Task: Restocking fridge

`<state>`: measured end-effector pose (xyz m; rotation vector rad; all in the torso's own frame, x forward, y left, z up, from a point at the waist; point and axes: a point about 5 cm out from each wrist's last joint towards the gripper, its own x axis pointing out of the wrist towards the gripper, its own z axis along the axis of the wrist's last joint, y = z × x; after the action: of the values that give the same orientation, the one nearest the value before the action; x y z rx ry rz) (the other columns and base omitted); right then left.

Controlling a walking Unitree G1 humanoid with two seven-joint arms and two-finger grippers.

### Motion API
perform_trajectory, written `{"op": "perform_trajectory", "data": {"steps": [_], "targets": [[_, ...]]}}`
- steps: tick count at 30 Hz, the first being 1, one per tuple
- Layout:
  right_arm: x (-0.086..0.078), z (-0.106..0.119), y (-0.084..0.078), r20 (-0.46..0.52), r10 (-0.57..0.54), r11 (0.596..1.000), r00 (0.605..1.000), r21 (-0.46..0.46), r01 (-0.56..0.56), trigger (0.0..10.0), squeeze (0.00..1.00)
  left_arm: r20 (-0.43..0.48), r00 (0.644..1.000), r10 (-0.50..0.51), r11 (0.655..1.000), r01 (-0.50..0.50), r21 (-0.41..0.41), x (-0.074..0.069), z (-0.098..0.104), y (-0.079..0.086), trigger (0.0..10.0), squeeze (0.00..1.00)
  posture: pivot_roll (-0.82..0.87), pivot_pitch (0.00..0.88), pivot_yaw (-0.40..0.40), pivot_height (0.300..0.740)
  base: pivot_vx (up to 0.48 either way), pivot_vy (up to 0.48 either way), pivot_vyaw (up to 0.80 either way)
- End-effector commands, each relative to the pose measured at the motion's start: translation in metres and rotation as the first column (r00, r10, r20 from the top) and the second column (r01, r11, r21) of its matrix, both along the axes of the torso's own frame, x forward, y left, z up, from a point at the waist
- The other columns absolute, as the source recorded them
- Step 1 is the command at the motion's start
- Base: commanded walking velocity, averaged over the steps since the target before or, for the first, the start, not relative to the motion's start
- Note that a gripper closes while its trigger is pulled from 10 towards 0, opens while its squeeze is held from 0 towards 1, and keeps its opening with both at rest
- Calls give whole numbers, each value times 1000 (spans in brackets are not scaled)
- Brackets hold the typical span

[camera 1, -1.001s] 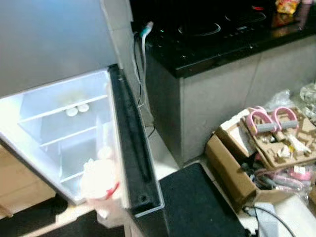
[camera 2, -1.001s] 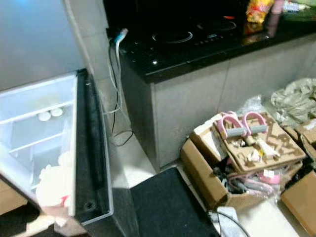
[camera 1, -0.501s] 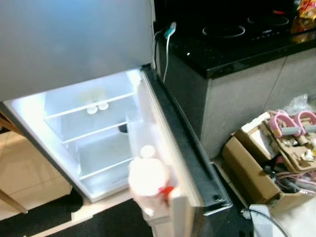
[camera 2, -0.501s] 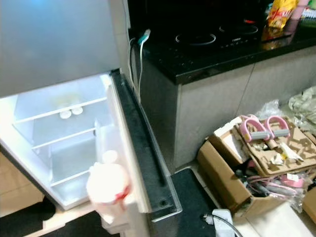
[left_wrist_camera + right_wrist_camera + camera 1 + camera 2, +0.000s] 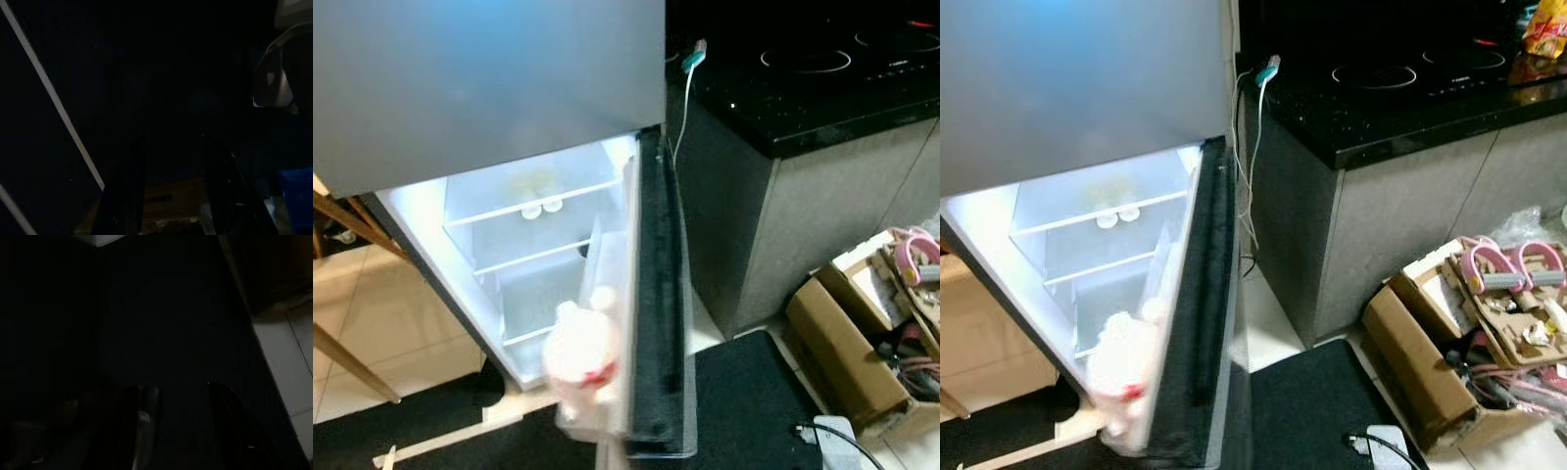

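Note:
The grey fridge (image 5: pixel 489 78) stands before me with its lower door (image 5: pixel 656 294) swung open, its black edge facing me. The lit compartment (image 5: pixel 538 255) has clear shelves, and two small white round things (image 5: pixel 541 208) lie on the upper one. A white bottle with a red mark (image 5: pixel 582 348) stands in the door's rack. In the dark left wrist view my left gripper (image 5: pixel 171 196) hangs open with nothing between its fingers. My right gripper (image 5: pixel 186 431) is open too, over a dark floor.
A black counter with a hob (image 5: pixel 822 88) stands right of the fridge, and a cable (image 5: pixel 683 98) hangs at its corner. Cardboard boxes of clutter (image 5: pixel 862 352) sit on the floor at the right. A black mat (image 5: pixel 754 401) lies below the door. Wooden legs (image 5: pixel 352 362) stand at the left.
The camera has turned left, so fridge and counter have slid right in the picture. The open door now shows more edge-on than half a second ago.

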<state>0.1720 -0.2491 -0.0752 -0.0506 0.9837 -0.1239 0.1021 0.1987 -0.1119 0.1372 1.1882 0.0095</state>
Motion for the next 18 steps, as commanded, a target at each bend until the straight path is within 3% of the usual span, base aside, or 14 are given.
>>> {"op": "perform_trajectory", "data": {"steps": [1, 12, 18], "targets": [[-5, -2, 0, -11, -9, 1000, 1000, 2, 9, 10000, 0, -22, 1000, -7, 1000, 7, 18, -7, -1, 5, 10000, 0, -88, 94, 104, 726, 0, 0, 0], [8, 3, 4, 31, -3, 1000, 1000, 31, 2, 10000, 0, -2, 1000, 6, 999, -6, 50, -6, 0, 6, 10000, 0, -83, 95, 98, 726, 0, 0, 0], [2, -1, 8, 14, 3, 1000, 1000, 28, -3, 10000, 0, 15, 1000, 11, 999, -11, 51, -5, 0, 6, 10000, 0, -83, 95, 98, 726, 0, 0, 0]]}}
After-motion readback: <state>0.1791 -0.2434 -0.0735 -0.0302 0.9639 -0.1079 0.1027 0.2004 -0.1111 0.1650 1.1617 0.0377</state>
